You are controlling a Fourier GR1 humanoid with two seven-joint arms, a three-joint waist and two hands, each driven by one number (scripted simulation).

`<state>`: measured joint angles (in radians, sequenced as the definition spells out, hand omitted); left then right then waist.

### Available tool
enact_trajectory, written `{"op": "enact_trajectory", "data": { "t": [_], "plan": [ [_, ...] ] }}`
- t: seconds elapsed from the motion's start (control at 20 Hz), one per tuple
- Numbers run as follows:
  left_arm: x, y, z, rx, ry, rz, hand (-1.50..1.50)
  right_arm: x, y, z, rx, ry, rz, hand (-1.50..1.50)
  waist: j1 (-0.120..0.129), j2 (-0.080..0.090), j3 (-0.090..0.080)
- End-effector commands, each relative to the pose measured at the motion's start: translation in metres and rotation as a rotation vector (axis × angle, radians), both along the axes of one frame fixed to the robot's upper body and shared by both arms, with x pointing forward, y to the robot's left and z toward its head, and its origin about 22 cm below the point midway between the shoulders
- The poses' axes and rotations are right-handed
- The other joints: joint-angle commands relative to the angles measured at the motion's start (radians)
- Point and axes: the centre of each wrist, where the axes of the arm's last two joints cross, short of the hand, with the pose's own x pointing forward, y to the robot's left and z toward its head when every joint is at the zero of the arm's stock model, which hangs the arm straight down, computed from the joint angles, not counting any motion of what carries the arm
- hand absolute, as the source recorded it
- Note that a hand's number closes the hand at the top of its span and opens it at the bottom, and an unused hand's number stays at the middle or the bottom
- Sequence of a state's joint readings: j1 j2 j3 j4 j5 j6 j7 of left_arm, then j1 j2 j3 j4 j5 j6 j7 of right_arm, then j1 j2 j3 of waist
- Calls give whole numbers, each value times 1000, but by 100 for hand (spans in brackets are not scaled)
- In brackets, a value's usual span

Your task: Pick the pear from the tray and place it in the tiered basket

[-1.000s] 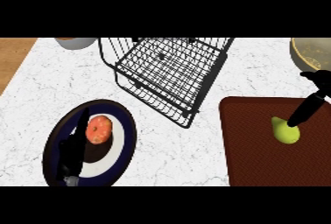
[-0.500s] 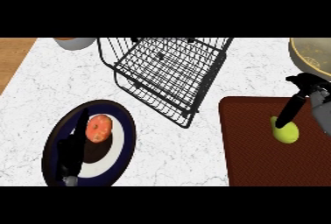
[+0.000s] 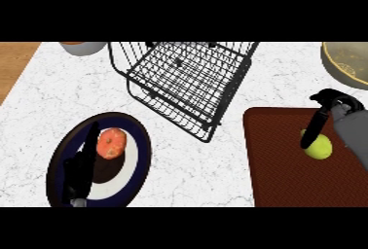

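The yellow-green pear (image 3: 320, 147) lies on the dark red tray (image 3: 287, 180) at the right. My right hand (image 3: 332, 101) comes in from the right edge, just above and behind the pear. One straight black finger (image 3: 314, 132) slants down and touches the pear's upper left side; nothing is curled round the fruit. The black wire tiered basket (image 3: 191, 80) stands at the top centre, tilted, to the left of the tray. My left hand (image 3: 81, 165) rests open over the plate at the lower left.
A dark blue plate (image 3: 137, 160) with a white centre holds an orange-red fruit (image 3: 109, 144). A tan bowl (image 3: 348, 63) sits at the top right, behind the tray. A pale cup (image 3: 82, 47) is at the top left, and a wooden strip (image 3: 14, 61) runs along the left.
My right hand and forearm have moved left, farther in from the right edge, and its finger now lies against the pear. The pear and my left hand have not moved.
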<state>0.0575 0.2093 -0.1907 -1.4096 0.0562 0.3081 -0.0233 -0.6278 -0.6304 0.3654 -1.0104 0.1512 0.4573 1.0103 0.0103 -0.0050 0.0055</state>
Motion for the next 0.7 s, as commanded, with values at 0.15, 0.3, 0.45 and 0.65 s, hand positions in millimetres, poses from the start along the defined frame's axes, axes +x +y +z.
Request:
{"op": "enact_trajectory", "data": {
  "t": [0.15,0.3,0.45,0.65],
  "plan": [
    [-2,2,-12,-13,68,16,0,9,3,-1,-59,158,-32,-150,-7,5,-6],
    [-11,-2,-7,-32,68,-20,0,20,4,-8,-42,182,-51,-150,7,7,-6],
    [-14,6,-20,-11,65,-2,0,14,5,-27,-59,194,-55,-150,3,8,-6],
    [-11,-10,-2,-21,57,11,0,22,2,-11,-66,232,-59,-150,2,5,-6]
  ]
}}
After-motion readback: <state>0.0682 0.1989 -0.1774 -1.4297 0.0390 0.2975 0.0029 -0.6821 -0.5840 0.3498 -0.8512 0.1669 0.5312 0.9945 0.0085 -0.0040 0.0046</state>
